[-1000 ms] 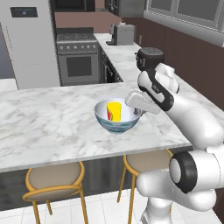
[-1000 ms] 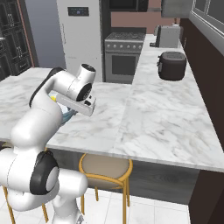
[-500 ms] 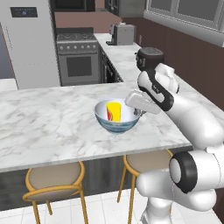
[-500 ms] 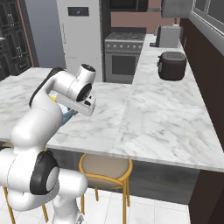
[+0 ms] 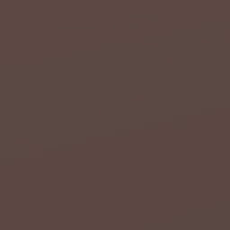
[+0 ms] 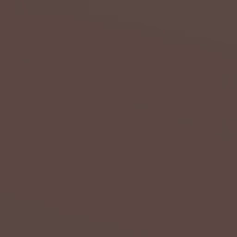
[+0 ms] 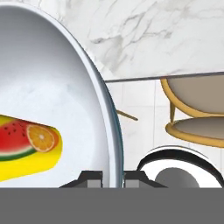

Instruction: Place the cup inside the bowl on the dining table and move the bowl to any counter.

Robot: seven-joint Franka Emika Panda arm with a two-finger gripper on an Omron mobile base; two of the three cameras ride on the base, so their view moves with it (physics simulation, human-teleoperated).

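Pincer (image 7: 113, 178) clamped narrow on rim of bowl (image 7: 57, 92), one dark fingertip inside, one outside the wall. Hand low, looking along rim. Both base views gone flat brown; half a second earlier showed arm over table. Bowl white inside, thin blue-grey edge. Cup (image 7: 27, 151) yellow, fruit print, standing upright in bowl. Marble dining table (image 7: 166, 35) beyond; tan stool (image 7: 197, 113) past its edge.
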